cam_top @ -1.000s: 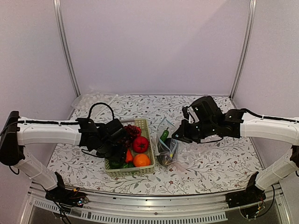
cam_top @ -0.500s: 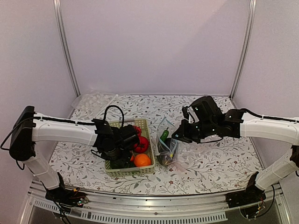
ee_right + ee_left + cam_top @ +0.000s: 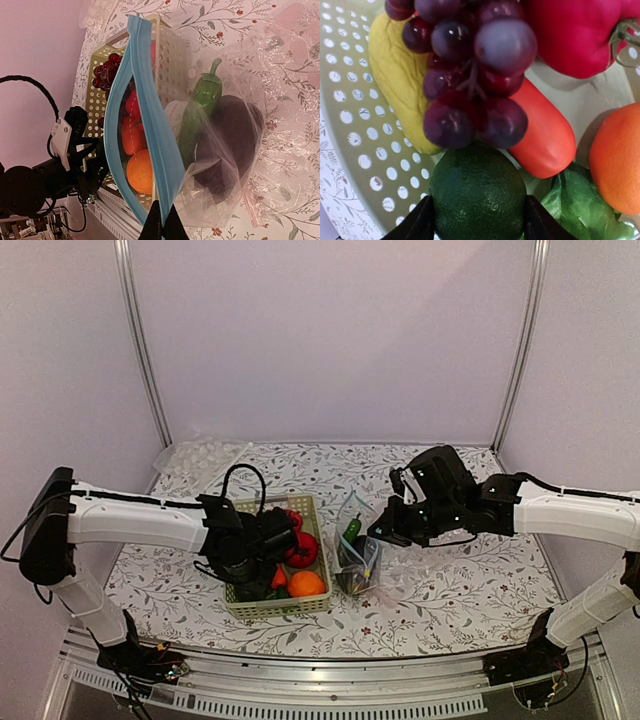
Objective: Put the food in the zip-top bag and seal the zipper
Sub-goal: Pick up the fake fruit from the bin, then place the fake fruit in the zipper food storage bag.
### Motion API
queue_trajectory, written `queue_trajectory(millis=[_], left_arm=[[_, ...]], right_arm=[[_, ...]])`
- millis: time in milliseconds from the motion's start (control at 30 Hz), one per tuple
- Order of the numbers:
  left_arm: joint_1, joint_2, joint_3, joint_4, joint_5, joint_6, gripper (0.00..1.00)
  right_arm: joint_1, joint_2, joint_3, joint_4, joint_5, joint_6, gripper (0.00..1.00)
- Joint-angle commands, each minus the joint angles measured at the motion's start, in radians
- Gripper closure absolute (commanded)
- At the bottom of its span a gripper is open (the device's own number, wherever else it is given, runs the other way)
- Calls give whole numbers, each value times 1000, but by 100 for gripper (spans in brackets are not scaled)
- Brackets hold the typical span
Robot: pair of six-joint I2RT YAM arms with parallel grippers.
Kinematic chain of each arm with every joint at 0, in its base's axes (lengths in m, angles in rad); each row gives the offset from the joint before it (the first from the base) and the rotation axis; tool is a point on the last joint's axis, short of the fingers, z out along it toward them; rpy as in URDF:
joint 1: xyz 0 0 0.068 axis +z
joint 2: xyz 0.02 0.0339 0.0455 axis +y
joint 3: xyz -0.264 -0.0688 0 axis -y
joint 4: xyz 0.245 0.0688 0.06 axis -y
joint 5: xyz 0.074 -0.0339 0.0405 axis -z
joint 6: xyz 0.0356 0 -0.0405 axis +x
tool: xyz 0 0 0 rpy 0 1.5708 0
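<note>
Since the left gripper (image 3: 478,227) has sunk into the pale green perforated basket (image 3: 312,508), its jaws now stand spread around a dark green round toy fruit (image 3: 477,190); a pick appears imminent. Beyond, beside the basket, the right gripper (image 3: 161,222) stays pinched on the light-blue zipper strip (image 3: 150,120), holding the clear plastic zip-top bag (image 3: 235,165) open.

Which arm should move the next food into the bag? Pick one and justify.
Left. The left fingers flank the dark green fruit in the basket, while the right fingers pinch the zipper, holding the bag mouth open.
</note>
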Motion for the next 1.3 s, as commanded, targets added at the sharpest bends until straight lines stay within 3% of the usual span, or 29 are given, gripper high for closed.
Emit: queue_trajectory(millis=[0,333,567,867,1133,1267], left_arm=[[-15,-100,22,-15,-71,-9,45],[-20,-271,14,19,-100,-8,49],[-27,-429,21,333,-20,94,50],[-31,-232,148,645,203,83,53],[-43,-123,185,728,187,87,55],[-42,-76,209,690,152,80,56]], right_arm=[[10,-5,14,6,10,-3,100],[9,-5,20,6,8,-6,100],[10,-2,27,1,7,-12,100],[19,5,45,-2,13,-17,100],[23,-5,46,-3,24,-16,100],[24,0,55,-2,22,-19,100]])
